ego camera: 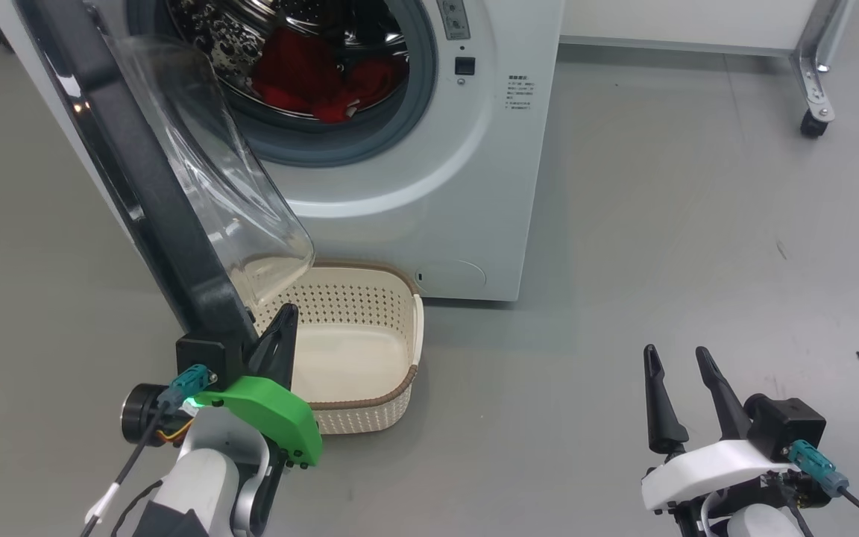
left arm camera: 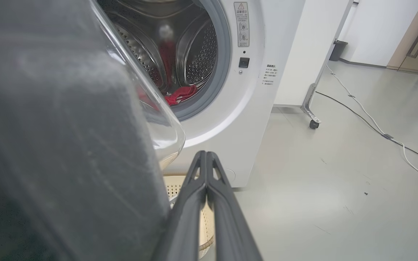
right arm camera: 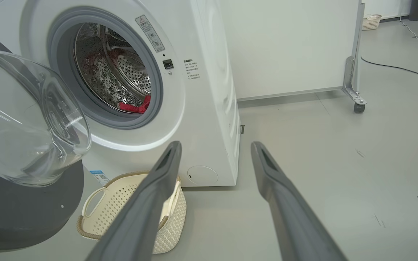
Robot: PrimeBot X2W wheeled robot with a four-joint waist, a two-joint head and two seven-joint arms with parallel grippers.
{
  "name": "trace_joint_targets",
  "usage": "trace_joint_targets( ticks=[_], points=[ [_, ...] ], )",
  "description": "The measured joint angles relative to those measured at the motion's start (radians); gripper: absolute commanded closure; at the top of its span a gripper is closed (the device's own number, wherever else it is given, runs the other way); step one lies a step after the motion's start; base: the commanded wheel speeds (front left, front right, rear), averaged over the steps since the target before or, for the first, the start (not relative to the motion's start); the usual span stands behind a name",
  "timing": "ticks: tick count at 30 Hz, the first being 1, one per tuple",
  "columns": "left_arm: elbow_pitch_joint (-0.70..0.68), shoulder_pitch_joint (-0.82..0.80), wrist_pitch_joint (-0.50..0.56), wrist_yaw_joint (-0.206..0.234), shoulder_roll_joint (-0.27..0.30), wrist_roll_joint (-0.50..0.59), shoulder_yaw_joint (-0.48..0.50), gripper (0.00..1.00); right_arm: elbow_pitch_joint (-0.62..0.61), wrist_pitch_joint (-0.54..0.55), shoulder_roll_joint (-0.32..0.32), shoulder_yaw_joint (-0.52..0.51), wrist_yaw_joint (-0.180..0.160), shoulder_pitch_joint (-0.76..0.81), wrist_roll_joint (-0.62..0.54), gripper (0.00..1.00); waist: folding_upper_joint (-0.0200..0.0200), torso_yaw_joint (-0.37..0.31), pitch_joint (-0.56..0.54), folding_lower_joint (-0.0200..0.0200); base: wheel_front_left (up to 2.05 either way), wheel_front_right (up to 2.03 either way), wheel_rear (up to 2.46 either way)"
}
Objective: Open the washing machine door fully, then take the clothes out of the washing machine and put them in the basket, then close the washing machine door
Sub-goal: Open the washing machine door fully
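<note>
The washing machine door (ego camera: 142, 186) is standing open, swung out toward the robot's left, so its glossy black rim is showing almost edge-on in the head view. Its clear glass bowl (ego camera: 213, 171) is bulging from the inner face and hanging above the left end of the basket (ego camera: 370, 414). The clothes (ego camera: 303, 74) – a crumpled heap of bright red fabric – are lying inside the perforated steel drum (ego camera: 228, 37), low and toward the front, just behind the grey gasket (ego camera: 418, 89). The white washing machine (ego camera: 437, 186) is standing on a grey floor (ego camera: 661, 224), and the cream basket is sitting empty on that floor, right in front of the machine's base and below the door opening. The left claw (ego camera: 288, 313) is reaching up beside the door's lower edge on its inner side, over the basket's left rim, its two dark fingers pressed flat together with nothing between them. The right claw (ego camera: 675, 350) is hovering well apart to the right above bare floor, its fingers spread wide and gripping nothing. Farther off, a white panel on a castor (ego camera: 813, 123) is standing behind the machine, and cables (left arm camera: 357, 108) are trailing across the floor.
</note>
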Motion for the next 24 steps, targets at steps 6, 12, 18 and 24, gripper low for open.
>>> trace_joint_targets(
  ticks=[6,12,18,24],
  points=[
    [0.009,0.016,-0.011,0.001,0.002,-0.007,0.007,1.00,0.008,0.000,0.003,0.004,0.006,0.004,0.000,0.00,0.0000,0.056,-0.012,0.0000,0.00,0.00,0.00],
    [0.010,0.036,-0.022,0.010,0.004,-0.018,0.035,1.00,0.012,0.000,0.005,0.017,0.006,0.006,0.000,0.00,0.0000,0.092,-0.022,0.0000,0.00,0.00,0.00],
    [0.005,0.050,-0.033,0.019,0.020,-0.033,0.075,1.00,0.014,0.000,0.005,0.021,0.010,0.012,-0.001,0.00,0.0000,0.115,-0.022,0.0000,0.00,0.00,0.00],
    [0.001,0.057,-0.043,0.029,0.036,-0.045,0.119,1.00,0.014,0.000,0.005,0.021,0.010,0.013,-0.002,0.00,0.0000,0.126,-0.009,0.0000,0.00,0.00,0.00]
  ],
)
